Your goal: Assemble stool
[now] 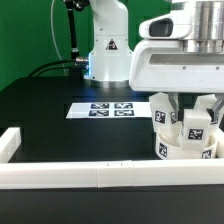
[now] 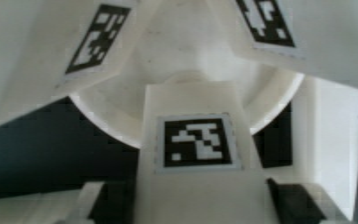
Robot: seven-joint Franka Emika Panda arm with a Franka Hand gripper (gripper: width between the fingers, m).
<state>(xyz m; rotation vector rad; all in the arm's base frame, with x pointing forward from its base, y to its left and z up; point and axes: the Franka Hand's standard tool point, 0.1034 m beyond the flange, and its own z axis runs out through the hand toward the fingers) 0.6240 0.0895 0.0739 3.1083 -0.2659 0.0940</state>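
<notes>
The white stool seat (image 1: 186, 151) lies at the exterior view's lower right, against the front rail, with tagged white legs (image 1: 167, 112) standing up from it. My gripper (image 1: 184, 117) hangs straight over it. In the wrist view my gripper (image 2: 197, 203) has its dark fingers (image 2: 91, 200) pressed on both sides of one tagged leg (image 2: 195, 140), which stands on the round seat (image 2: 108, 108). Two other tagged legs (image 2: 98, 36) rise beyond it and lean apart. The held leg's joint with the seat is hidden.
The marker board (image 1: 108, 109) lies flat mid-table. Long white border rails run along the front (image 1: 70, 178) and the exterior view's left (image 1: 8, 145). The arm's white base (image 1: 108, 50) stands at the back, before a green wall.
</notes>
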